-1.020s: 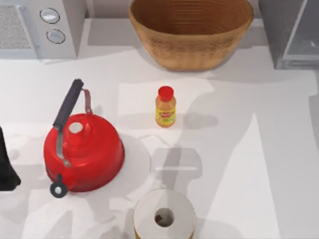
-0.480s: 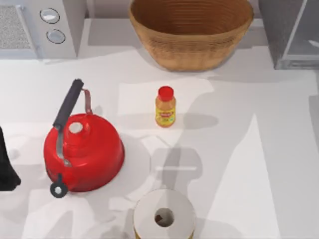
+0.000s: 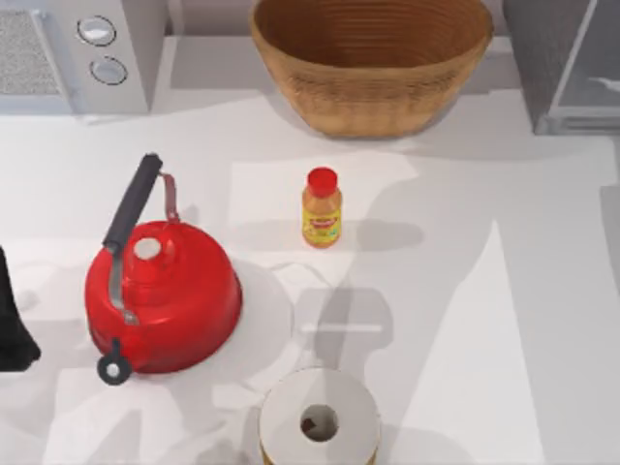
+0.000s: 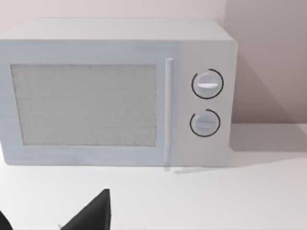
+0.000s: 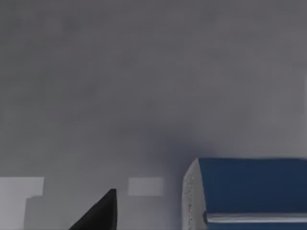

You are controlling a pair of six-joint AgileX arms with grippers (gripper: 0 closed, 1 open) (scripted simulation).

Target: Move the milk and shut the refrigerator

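While the left arm [image 3: 12, 320] sits parked at the worktop's [image 3: 484, 320] left edge, its wrist view faces the light-grey microwave [image 4: 115, 91] with two round knobs, and two dark fingertips show low in that picture; whether that gripper is open cannot be told. In the right wrist view, the blue top of the milk [image 5: 249, 187] sits against a grey metallic surface, just beside a dark fingertip [image 5: 98, 213] of the right gripper; its opening cannot be told either, nor whether it holds the carton. The refrigerator [image 3: 567, 63] stands at the far right corner. Between the appliances sits a wicker basket [image 3: 373, 58]; nearer are an orange juice bottle [image 3: 322, 208], a red kettle [image 3: 160, 291] and a paper roll [image 3: 318, 421].
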